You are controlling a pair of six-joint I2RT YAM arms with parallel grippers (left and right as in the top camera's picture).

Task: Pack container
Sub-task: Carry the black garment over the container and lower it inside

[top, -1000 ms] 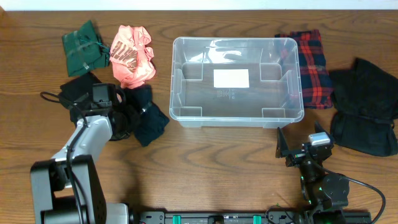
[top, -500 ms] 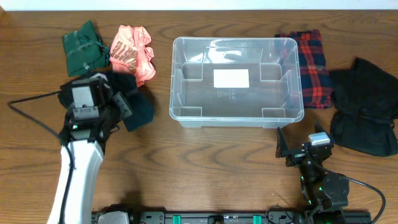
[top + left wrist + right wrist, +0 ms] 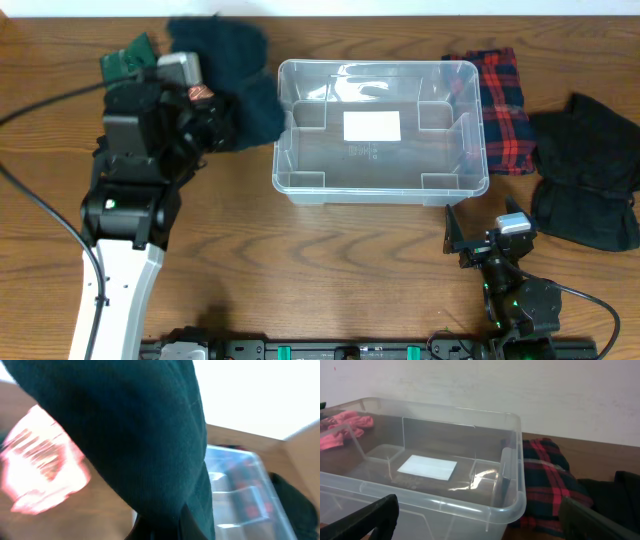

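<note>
Far left, a dark green garment is lying on the wooden table, half tucked behind the left arm. The left gripper is raised off the table with its fingers clamped tight on a dark teal garment, which is spreading out above and to the right of it. From overhead, the cloth's edge is reaching the container's left rim. That same cloth is filling much of the left wrist view and partly blocking it. A pink garment is showing beneath it; overhead, the arm is hiding nearly all of it.

In the middle, the container is sitting upright and empty, with the white label showing on its base.

Just beside its right wall, a red plaid garment is lying flat. A black garment is sprawling further right. The right gripper is hovering low near the container's front right corner, its fingers spread wide and gripping nothing.
</note>
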